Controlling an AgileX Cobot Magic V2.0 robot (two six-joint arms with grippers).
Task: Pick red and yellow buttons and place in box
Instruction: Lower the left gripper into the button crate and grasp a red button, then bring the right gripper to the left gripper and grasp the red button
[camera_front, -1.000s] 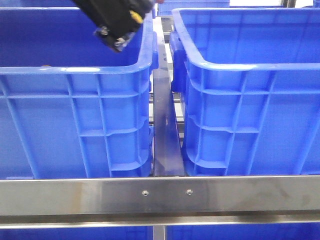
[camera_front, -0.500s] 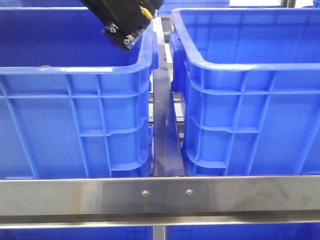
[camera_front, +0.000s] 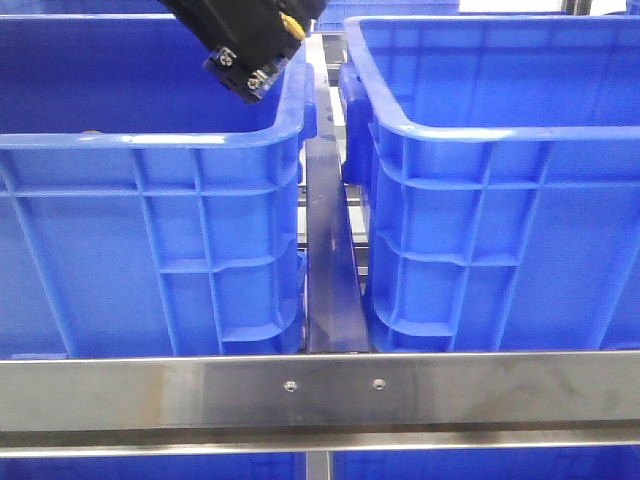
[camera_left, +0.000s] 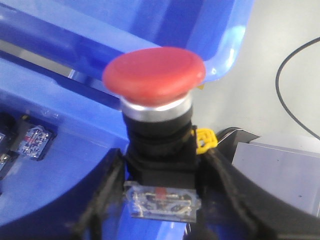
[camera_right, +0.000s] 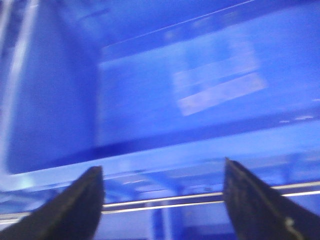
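Gripping the red button, left fingers apparently closed.

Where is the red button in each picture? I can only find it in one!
Front view: the red button's cap is hidden; only its black body with clear block shows, top left, above the left blue crate.
Left wrist view: red button fills the middle, held between the left gripper's fingers.
Right wrist view: not in it; only the right gripper's open fingers and blurred blue crate.
Shared landmark: the blue crates.
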